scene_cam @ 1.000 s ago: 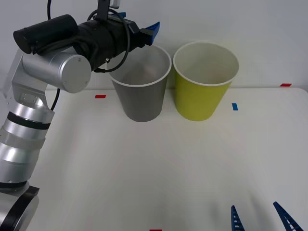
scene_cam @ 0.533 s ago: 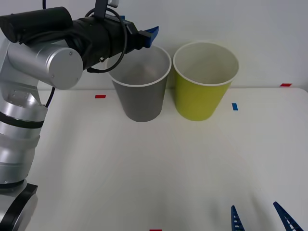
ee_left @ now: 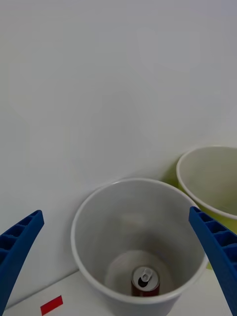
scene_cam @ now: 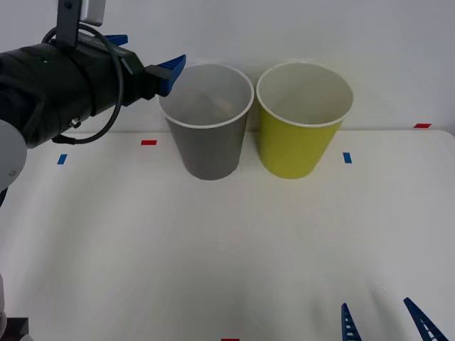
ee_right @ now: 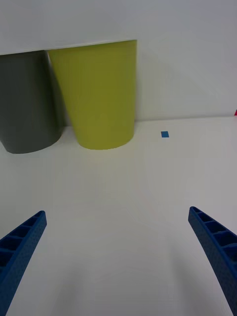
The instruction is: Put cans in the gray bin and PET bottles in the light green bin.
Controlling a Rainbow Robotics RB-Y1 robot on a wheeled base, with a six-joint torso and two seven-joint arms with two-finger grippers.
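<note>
The left claw [scene_cam: 146,67], fingers spread wide and carrying nothing, has drawn back from over the gray bin [scene_cam: 207,142] and now hangs high and off to that bin's outer side, one blue fingertip just short of the white rim. A second ago the same claw reached over the bin's mouth; since then the arm has swung outward, its dark forearm lying roughly level and pointing toward the bins.

Beneath and ahead of the left claw, the red can [ee_left: 144,282] rests on the floor of the gray bin [ee_left: 138,237], silver top up, close to the near wall. Judged from this, the can is already sorted and the retreat marks the end of that placement.

The light green bin [scene_cam: 302,135] stands just beyond the gray one, farther from the left claw, the two almost touching; what can be seen of its inside holds nothing.

The right claw [ee_right: 118,256] waits low over the white tabletop [scene_cam: 213,263], fingers spread and bare, with both bins well ahead of it and a small blue marker [ee_right: 165,134] to the right of the light green one.

No bottle is seen on the tabletop.
</note>
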